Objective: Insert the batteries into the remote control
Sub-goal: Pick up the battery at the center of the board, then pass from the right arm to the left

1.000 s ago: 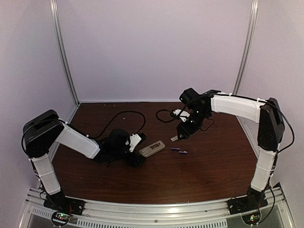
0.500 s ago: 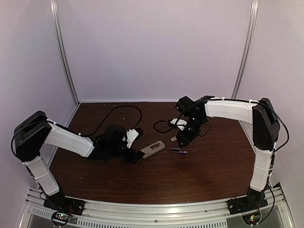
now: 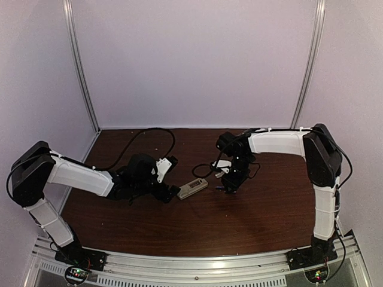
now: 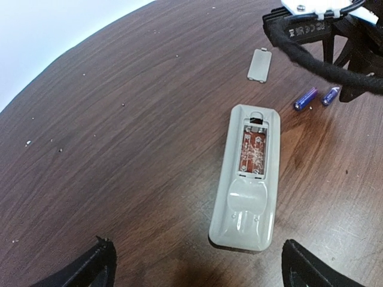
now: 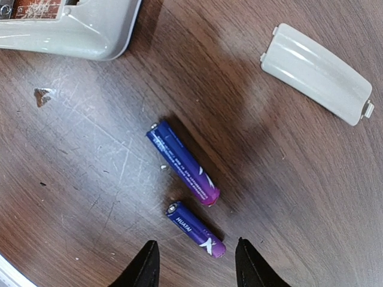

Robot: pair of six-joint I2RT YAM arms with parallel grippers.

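The remote control (image 3: 192, 188) lies back up on the table, its battery bay open and empty, as the left wrist view (image 4: 248, 179) shows. Two blue-purple batteries (image 5: 182, 161) (image 5: 196, 229) lie side by side on the wood, also in the left wrist view (image 4: 306, 98). My right gripper (image 5: 194, 266) is open, low over the table, its fingertips either side of the nearer battery without touching it. My left gripper (image 4: 197, 263) is open, just short of the remote's near end. In the top view the right gripper (image 3: 229, 184) partly hides the batteries.
The loose beige battery cover (image 5: 317, 73) lies beside the batteries, also in the left wrist view (image 4: 260, 64). Black cables (image 3: 143, 140) trail across the back of the dark wooden table (image 3: 197, 221). White walls and metal posts close in the sides.
My right gripper has moved down over the batteries, partly hiding them from above. My left arm has risen, its gripper staying by the remote's left end.
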